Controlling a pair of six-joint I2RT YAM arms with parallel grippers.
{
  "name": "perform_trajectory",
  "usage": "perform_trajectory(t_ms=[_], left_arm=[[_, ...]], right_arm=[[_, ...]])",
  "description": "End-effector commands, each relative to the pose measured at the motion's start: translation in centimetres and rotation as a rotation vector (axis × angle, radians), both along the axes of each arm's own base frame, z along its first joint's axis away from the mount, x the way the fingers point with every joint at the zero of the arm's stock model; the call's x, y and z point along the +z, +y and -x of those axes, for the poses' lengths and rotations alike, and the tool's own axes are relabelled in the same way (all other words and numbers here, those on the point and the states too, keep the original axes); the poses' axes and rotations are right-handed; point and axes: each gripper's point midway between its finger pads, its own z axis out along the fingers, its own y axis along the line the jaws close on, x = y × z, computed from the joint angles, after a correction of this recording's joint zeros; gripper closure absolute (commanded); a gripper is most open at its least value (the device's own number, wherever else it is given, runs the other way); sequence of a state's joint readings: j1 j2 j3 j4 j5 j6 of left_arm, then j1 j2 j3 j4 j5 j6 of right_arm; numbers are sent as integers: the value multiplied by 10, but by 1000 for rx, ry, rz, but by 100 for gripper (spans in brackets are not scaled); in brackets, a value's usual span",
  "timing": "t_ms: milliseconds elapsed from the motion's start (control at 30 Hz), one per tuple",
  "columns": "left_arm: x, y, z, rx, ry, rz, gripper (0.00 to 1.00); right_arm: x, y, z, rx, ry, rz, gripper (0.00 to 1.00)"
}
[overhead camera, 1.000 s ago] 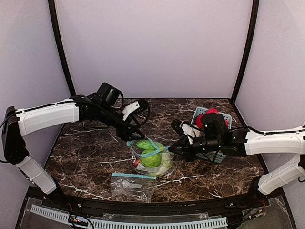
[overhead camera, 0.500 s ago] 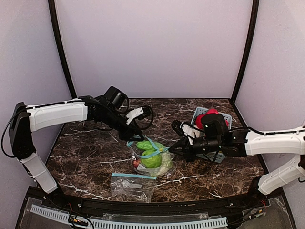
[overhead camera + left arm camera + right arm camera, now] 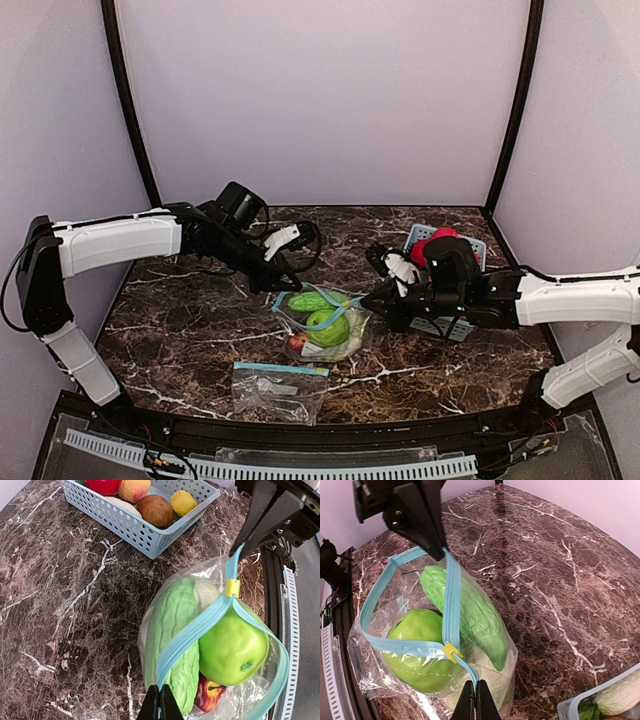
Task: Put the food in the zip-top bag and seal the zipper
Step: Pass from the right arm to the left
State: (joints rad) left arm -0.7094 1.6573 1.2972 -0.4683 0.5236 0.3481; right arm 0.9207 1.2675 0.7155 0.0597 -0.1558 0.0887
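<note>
The clear zip-top bag [image 3: 322, 325] with a blue zipper strip [image 3: 200, 625] hangs stretched between both grippers at mid-table. My left gripper [image 3: 160, 702] is shut on one end of the strip, and my right gripper [image 3: 475, 700] is shut on the other end, just past the yellow slider [image 3: 451, 651]. The mouth beyond the slider gapes in a loop. Inside lie food pieces: a green apple [image 3: 232, 647], a long green gourd and a red apple [image 3: 209, 692]. More food [image 3: 155, 510] sits in the basket.
The light-blue slotted basket [image 3: 145, 545] stands at the right rear, partly under my right arm [image 3: 560, 295]. A second clear bag [image 3: 278, 385] lies flat near the front edge. Purple walls enclose the marble table [image 3: 180, 320].
My left gripper has come down to the bag's left end and shut on the zipper strip. The bag now sits a little further right, pulled taut between both grippers.
</note>
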Motion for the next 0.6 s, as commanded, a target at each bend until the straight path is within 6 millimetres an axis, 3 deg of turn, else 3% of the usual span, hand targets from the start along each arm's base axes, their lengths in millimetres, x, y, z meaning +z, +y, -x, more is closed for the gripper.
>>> perform_trajectory(t_ms=[0, 233, 400, 500, 567], left_arm=[[43, 1, 16, -9, -33, 129, 99], [55, 4, 41, -4, -8, 216, 99], [43, 1, 49, 53, 53, 252, 99], [38, -1, 44, 89, 57, 251, 99], [32, 1, 37, 129, 52, 234, 99]], right_arm=[[37, -4, -39, -167, -91, -51, 100], [45, 2, -91, -276, -71, -48, 100], [32, 17, -117, -279, -22, -35, 99], [29, 23, -122, -266, -10, -24, 82], [32, 23, -122, -266, -7, -21, 63]])
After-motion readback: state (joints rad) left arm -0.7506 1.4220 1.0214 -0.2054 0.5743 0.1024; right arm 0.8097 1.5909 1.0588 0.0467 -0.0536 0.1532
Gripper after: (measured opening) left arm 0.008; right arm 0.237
